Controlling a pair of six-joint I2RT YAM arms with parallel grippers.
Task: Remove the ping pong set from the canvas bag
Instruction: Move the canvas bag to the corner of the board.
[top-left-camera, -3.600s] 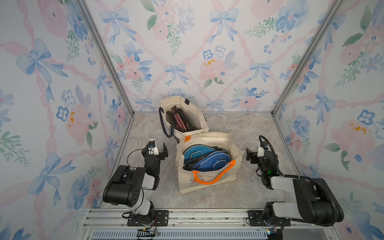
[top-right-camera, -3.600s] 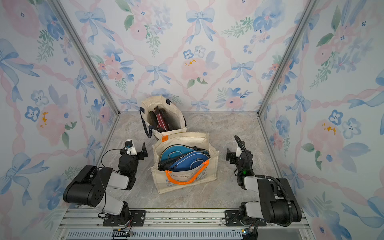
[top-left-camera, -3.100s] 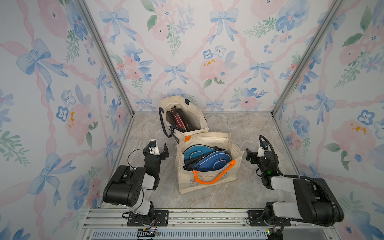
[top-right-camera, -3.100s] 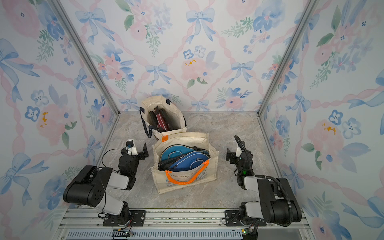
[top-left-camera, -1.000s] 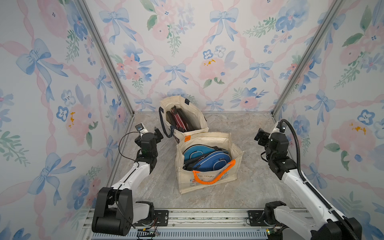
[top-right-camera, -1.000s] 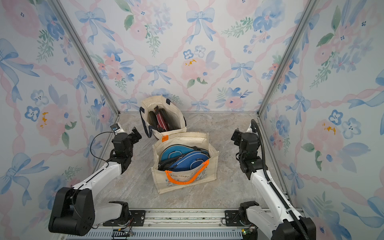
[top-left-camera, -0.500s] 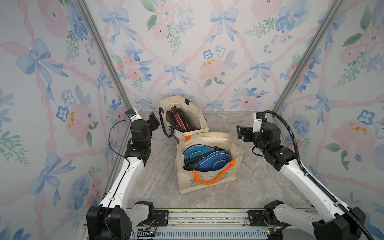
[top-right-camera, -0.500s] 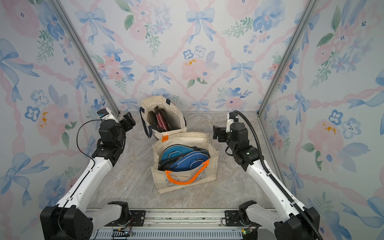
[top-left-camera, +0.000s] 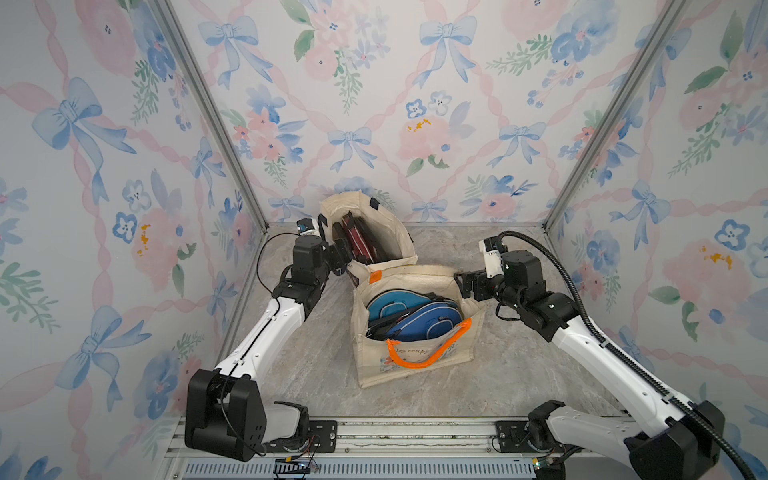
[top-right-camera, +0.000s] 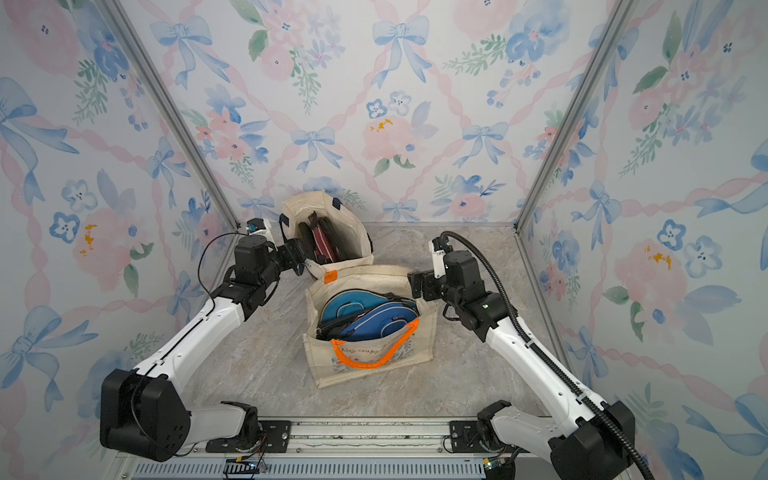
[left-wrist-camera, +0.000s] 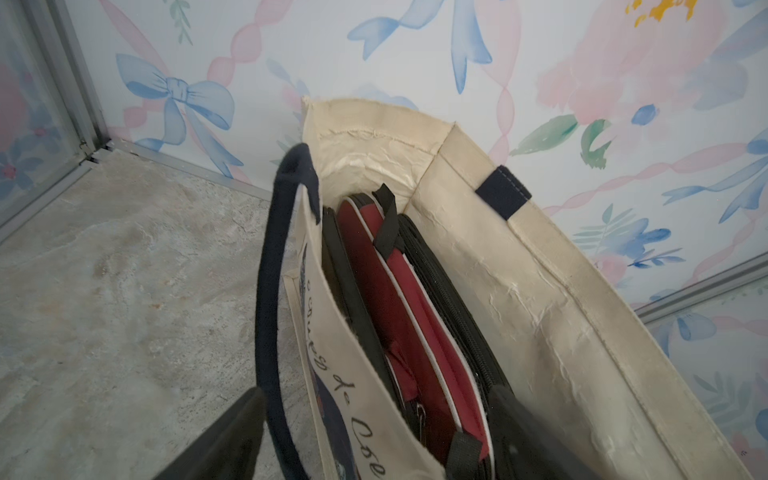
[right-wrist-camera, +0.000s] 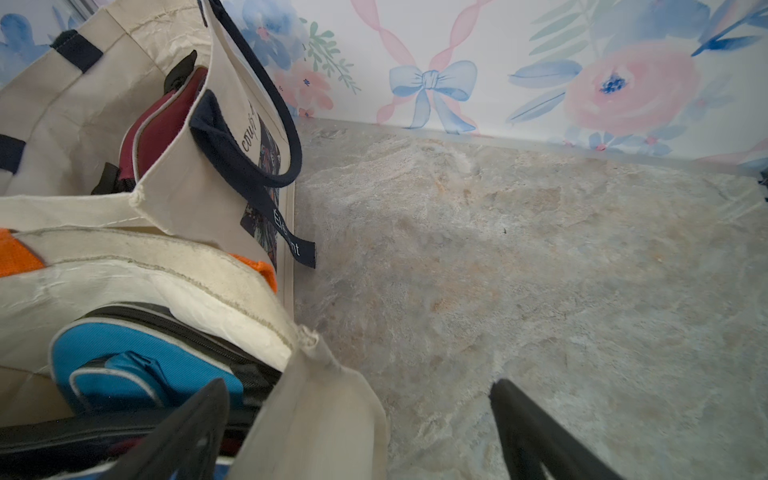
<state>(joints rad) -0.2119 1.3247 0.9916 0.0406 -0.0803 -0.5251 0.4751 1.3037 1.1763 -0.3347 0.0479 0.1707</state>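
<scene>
Gripper, left (top-left-camera: 343, 257): jaws spread. In the left wrist view they stand on either side of the left wall of the navy-handled canvas bag (top-left-camera: 397, 239), one finger (left-wrist-camera: 224, 436) outside and one inside. Nothing is pinched.
Handle, navy (left-wrist-camera: 270, 291): loops down outside that wall, just beside the outer finger.
Gripper, right (top-left-camera: 463, 284): jaws spread. It hangs at the far right corner of the orange-handled canvas bag (top-left-camera: 370, 361). In the right wrist view one finger (right-wrist-camera: 187, 428) is over the bag's opening and the other is over bare tabletop. Nothing is pinched.
Ping pong set, red (top-left-camera: 361, 245): red and black zipped paddle cases stand on edge inside the navy-handled bag, with their tops below the rim. The left wrist view shows a black pull loop on top of them.
Ping pong set, blue (top-left-camera: 415, 316): blue zipped paddle cases lie stacked and tilted inside the orange-handled bag, in sight through the open top in both top views.
Handle, orange (top-left-camera: 415, 365): droops over the near face of its bag.
Bags: both are upright and open. The navy-handled one is far and left of centre, close to the back wall. The orange-handled one is nearer and central, with its far left corner against the other bag.
Tabletop (top-left-camera: 519, 374): marble-patterned.
Walls: floral paper on three sides.
</scene>
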